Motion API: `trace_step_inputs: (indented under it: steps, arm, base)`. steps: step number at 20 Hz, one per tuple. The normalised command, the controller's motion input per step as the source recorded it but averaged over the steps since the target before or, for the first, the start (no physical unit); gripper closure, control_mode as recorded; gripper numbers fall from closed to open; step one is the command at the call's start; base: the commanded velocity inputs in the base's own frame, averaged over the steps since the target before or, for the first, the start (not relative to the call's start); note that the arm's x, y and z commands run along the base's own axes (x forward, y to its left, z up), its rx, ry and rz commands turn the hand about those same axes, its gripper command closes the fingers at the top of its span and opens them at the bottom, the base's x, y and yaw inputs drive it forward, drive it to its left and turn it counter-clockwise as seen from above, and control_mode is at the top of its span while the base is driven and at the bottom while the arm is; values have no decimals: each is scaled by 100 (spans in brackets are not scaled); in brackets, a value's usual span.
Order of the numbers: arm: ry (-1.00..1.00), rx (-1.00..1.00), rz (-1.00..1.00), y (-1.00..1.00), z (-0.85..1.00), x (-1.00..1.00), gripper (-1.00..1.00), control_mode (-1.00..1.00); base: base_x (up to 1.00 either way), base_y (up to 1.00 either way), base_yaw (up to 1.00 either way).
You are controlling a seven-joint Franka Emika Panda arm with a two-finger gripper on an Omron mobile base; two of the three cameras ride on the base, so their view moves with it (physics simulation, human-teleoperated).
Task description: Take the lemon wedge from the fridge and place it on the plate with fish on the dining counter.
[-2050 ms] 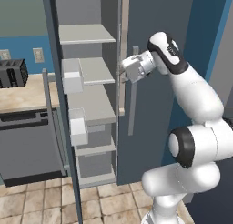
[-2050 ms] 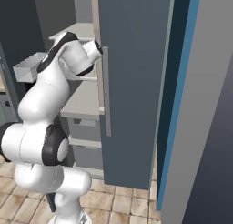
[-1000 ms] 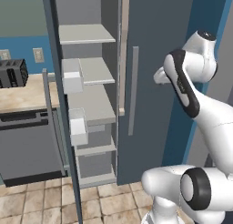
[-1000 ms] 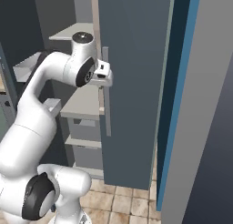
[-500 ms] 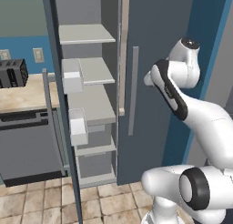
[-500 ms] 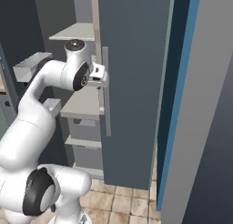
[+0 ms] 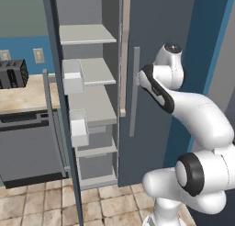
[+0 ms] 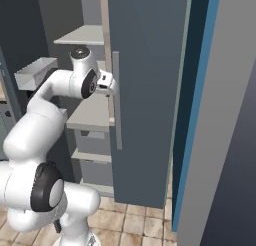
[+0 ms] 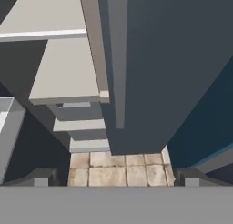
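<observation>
Your gripper (image 9: 116,176) stands wide, holding nothing; its 2 tips sit far apart, looking down the fridge (image 9: 173,59) door's long handle (image 9: 117,59) just ahead of the hand. Beside that, open shelves (image 9: 68,68) show bare tops. You cannot make out the lemon wedge; bins (image 7: 73,76) hide their contents.

A black toaster (image 7: 11,74) sits on a beige worktop (image 7: 25,94), below a pale wall outlet (image 7: 38,55) on the blue wall. Under the worktop is a dark grey appliance front (image 7: 27,149), probably a dishwasher. Beige floor tiles (image 7: 41,206) lie beneath it.
</observation>
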Motion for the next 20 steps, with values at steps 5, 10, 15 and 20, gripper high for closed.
trace_step_inputs:
  steps: [5, 10, 15, 20]
  arm:
    - [0, 0, -11, 0, -46, 54, -100, -100]
    - [-1, 0, -3, 0, -27, 42, -100, -100]
    - [0, 2, 0, 0, -23, 47, -100, -100]
    - [-4, 0, 0, 0, -16, 63, -100, -100]
  base:
    - [0, 0, 0]
    - [0, 0, 0]
    - [0, 0, 0]
    - [0, 0, 0]
